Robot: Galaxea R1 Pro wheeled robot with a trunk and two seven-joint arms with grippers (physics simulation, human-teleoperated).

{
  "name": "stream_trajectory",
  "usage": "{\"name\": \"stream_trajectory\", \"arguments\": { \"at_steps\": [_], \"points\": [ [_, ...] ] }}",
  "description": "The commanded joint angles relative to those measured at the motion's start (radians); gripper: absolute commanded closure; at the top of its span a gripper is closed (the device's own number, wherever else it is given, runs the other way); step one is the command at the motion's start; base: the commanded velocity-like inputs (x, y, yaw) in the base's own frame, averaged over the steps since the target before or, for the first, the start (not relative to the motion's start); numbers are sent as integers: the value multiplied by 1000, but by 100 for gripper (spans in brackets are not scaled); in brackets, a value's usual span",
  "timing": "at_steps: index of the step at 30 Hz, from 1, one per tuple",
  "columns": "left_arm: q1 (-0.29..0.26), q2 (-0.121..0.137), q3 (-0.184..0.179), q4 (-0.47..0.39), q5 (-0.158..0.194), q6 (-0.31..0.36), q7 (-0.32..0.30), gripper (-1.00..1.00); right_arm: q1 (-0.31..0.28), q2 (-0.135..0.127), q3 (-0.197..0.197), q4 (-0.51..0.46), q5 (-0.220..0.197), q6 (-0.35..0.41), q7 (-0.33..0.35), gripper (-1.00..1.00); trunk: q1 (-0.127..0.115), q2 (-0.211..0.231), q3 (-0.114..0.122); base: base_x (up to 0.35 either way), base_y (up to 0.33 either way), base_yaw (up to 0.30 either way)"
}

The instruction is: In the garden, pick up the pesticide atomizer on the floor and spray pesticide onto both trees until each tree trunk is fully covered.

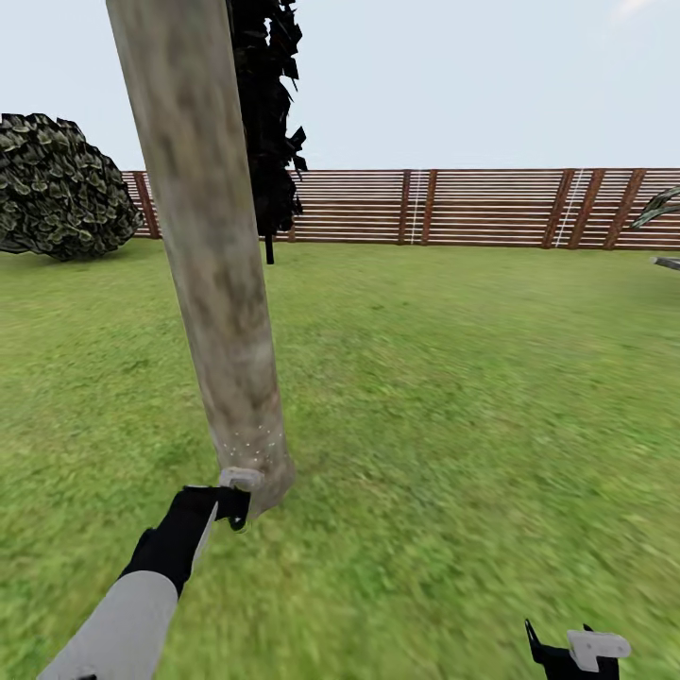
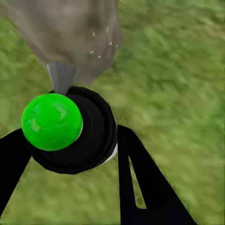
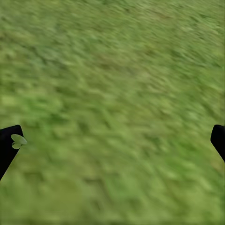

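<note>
L gripper (image 2: 70, 140): fingers (image 2: 140, 173) clamped on the pesticide atomizer (image 2: 70, 133), one black finger each side of its round black body. In the L wrist view the bottle shows a bright green cap (image 2: 51, 122) and a grey nozzle (image 2: 61, 77) aimed at the base of the tree trunk (image 2: 70, 28), tip v. near the bark, maybe touching; can't tell. A few white specks of pesticide (image 2: 101, 44) sit on the trunk just past the nozzle.

Head view: L gripper (image 1: 227, 505) held low at the trunk's foot, the atomizer's pale grey top (image 1: 241, 477) right against the bark. Black wrist, then light grey forearm (image 1: 123, 623) running back to the lower-left corner. Thin dotted band of pesticide (image 1: 250, 442) around the trunk (image 1: 212, 255) just above the flare at the bottom; rest of the mottled grey-beige bark looks bare. Trunk leans slightly, rising out of the top of the view.

R gripper (image 3: 112, 140): fingers (image 3: 8, 147) spread wide apart, nothing between them, just blurred grass (image 3: 112, 93) below. In the head view it sits at the lower-right edge (image 1: 571, 652), well apart from the tree.

Further out: mottled green lawn (image 1: 453, 378) all round, brown slat fence (image 1: 472, 208) across the back, rounded bush (image 1: 61, 189) at far left, dark columnar tree (image 1: 269, 113) behind the trunk.
</note>
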Motion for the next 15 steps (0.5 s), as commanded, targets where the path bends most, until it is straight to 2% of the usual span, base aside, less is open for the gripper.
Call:
{"name": "stream_trajectory", "arguments": {
  "at_steps": [1,2,4,5,6,7,11,13,15],
  "points": [
    [-12,20,0,0,5,4,-1,100,0,0,0,0,0,0,0,-100,0,0,0,0,0,0],
    [-28,68,0,2,9,9,-5,100,0,0,0,0,0,0,0,-100,0,0,0,0,0,0],
    [-35,102,-2,2,10,11,-17,100,0,0,0,0,0,0,0,-100,0,0,0,0,0,0],
    [-36,107,-5,2,10,11,-22,100,0,0,0,0,1,0,0,-100,0,0,0,0,0,0],
    [-36,104,-7,1,9,11,-23,100,0,0,0,1,1,0,0,-100,0,0,0,0,0,0],
    [-35,66,-10,1,6,11,-24,100,0,-1,0,17,1,0,0,-100,0,0,0,0,0,0],
    [-40,3,-22,-1,2,17,-24,100,0,-2,0,39,0,0,-1,-100,0,0,0,0,0,0],
    [-48,3,-31,-30,3,61,-26,100,0,-2,0,42,0,0,-1,-100,0,0,0,-3,0,0],
    [-43,23,-29,-111,2,101,-29,100,0,-2,0,44,1,0,-1,-100,0,0,0,-188,35,0]
  ]
}}
